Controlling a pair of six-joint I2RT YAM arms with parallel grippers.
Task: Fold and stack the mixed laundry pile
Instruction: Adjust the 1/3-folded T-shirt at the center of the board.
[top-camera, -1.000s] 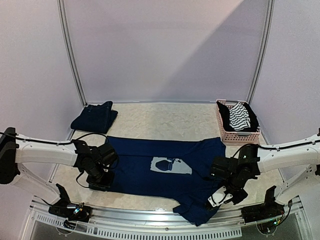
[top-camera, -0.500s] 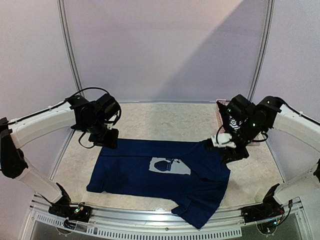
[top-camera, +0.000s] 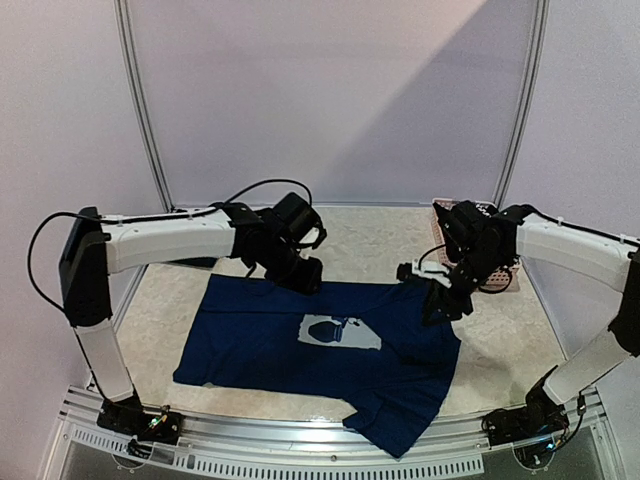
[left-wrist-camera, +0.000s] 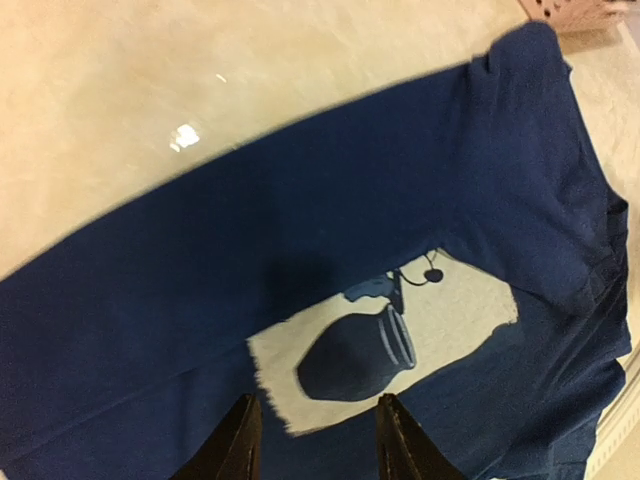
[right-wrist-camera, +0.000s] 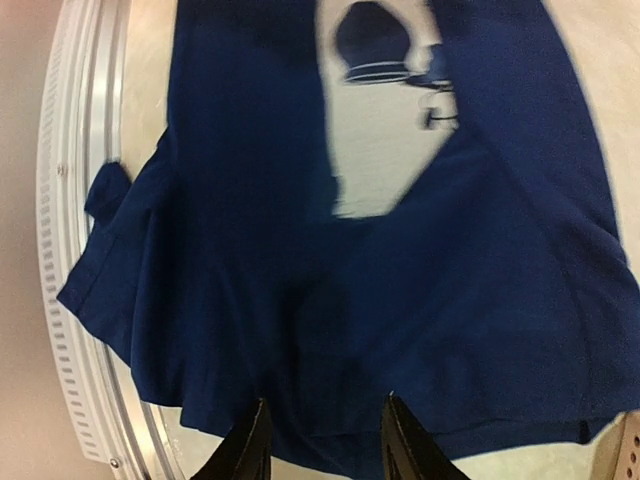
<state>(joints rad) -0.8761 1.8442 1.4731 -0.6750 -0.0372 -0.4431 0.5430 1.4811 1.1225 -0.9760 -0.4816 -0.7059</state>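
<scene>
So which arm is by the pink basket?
The right one: the right fingers hover over the corner of the navy T-shirt beside the pink basket; the left fingers hover farther left.

Bench (top-camera: 380, 235) inventory: one navy T-shirt (top-camera: 290, 345) bearing one pale square print (top-camera: 340, 331), one folded navy garment at the back left, one pink perforated basket (left-wrist-camera: 575, 10) with a striped garment inside, and two hands, left hand (top-camera: 302, 275) and right hand (top-camera: 440, 300).

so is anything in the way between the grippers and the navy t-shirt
Nothing visible. The left gripper and right gripper both hang open and empty over the far side of the navy T-shirt, which lies spread on the table. Both wrist views show only bare cloth below the fingers.
</scene>
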